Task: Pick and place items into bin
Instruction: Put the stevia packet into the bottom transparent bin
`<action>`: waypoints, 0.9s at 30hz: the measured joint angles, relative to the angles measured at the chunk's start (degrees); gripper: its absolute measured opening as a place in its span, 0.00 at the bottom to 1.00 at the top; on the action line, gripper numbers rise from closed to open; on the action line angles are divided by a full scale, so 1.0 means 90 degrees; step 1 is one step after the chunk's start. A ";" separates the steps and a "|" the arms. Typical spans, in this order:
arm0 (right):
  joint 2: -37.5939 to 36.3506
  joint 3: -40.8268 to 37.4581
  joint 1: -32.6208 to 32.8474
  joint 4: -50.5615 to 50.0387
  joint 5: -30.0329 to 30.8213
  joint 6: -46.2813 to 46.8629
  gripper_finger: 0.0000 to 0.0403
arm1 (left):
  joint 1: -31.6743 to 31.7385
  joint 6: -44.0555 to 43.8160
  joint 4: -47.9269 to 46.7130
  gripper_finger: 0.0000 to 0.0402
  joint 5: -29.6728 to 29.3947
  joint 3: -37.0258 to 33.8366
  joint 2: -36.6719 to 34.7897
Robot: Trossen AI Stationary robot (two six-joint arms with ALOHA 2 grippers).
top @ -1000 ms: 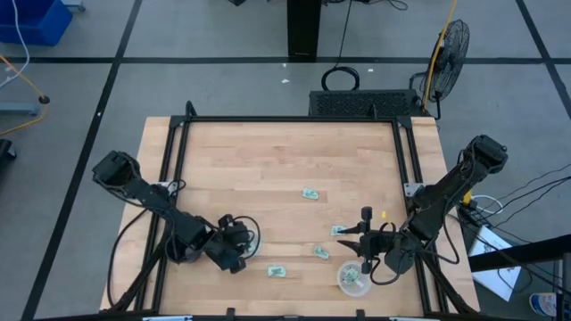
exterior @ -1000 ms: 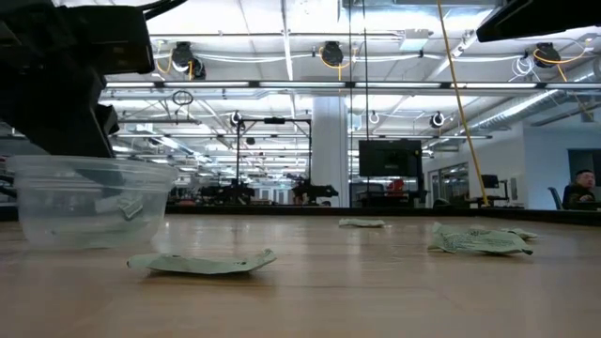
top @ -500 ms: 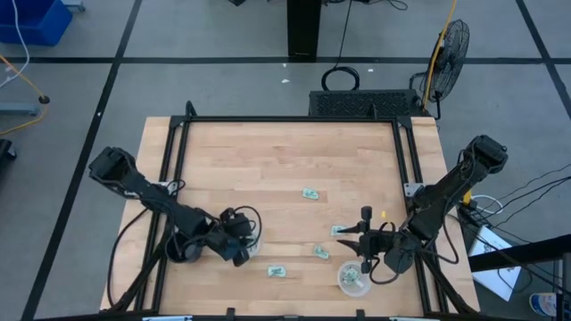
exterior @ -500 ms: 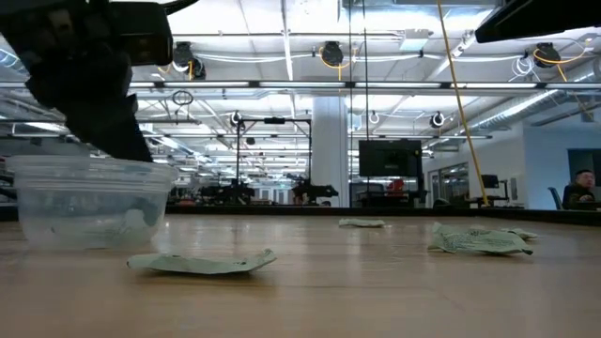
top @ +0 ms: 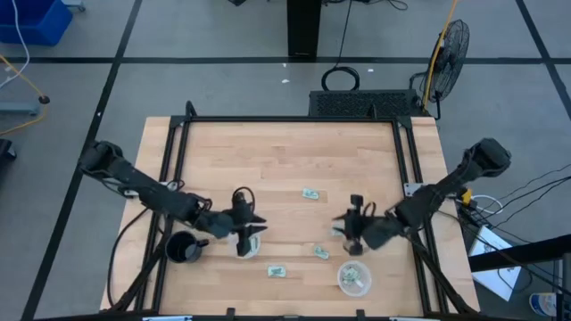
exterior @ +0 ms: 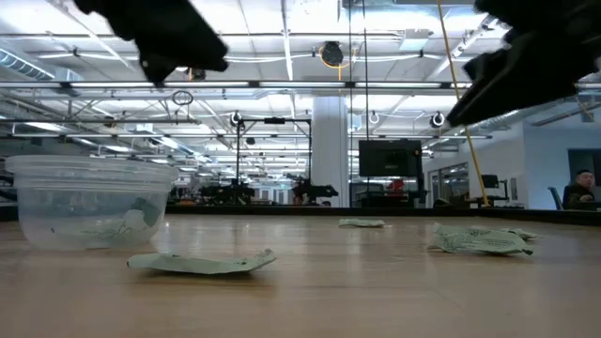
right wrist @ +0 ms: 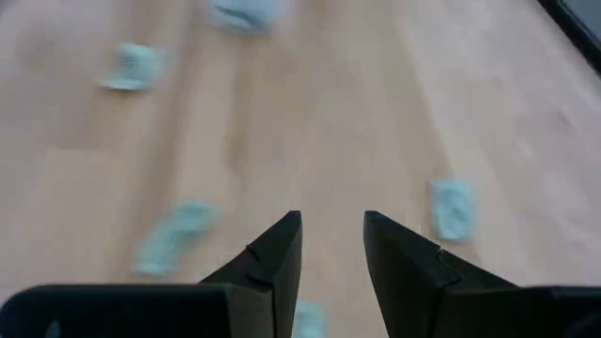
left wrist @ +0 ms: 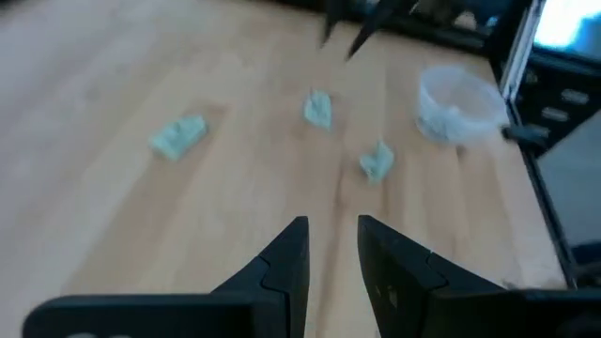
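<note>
Stock count for you, operator, as things lie.

**Bins.** Two clear cups on the table. Left cup [exterior: 89, 202] sits under the left gripper in the high view; the low view shows crumpled packet material at its bottom, count not readable. Right cup [top: 353, 278] stands near the front edge, right of centre, with something pale inside; contents not readable either.

**Packets loose on the wood.** You can count four in the high view: one [top: 310, 193] at mid-table, one [top: 276, 270] near the front between the cups, one [top: 320, 252] just behind the right cup, and one at the right gripper, partly hidden by it. The low view shows the front packet [exterior: 201, 263] lying flat and untouched.

**Left gripper** [top: 248, 231]. Over the left cup. Wrist view: fingers [left wrist: 286, 263] a narrow gap apart, nothing between them.

**Right gripper** [top: 350, 234]. Above the table behind the right cup, near the loose packets. Wrist view: fingers [right wrist: 272, 258] slightly parted, empty.

**Other.** Black mug [top: 181, 248] at front left, not part of the count.

**Judgement.** Partly done: some packets binned, at least four left. Neither gripper carries one, so each next needs a fresh pick.
</note>
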 joint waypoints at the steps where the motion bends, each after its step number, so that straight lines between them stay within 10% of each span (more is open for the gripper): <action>1: 0.0000 -0.0024 -0.0204 -0.0003 -0.0071 -0.0028 0.27 | 0.0089 0.0140 0.0116 0.24 -0.0002 0.0005 0.0031; 16: 0.1095 -0.0031 -0.2407 0.1207 -0.1258 -0.1847 0.49 | 0.0625 0.0639 -0.0054 0.36 0.0127 0.0005 0.0383; 27: 0.2433 -0.0031 -0.3143 0.1897 -0.1529 -0.2021 0.43 | 0.0734 0.0477 -0.0115 0.39 0.0107 0.0002 0.0383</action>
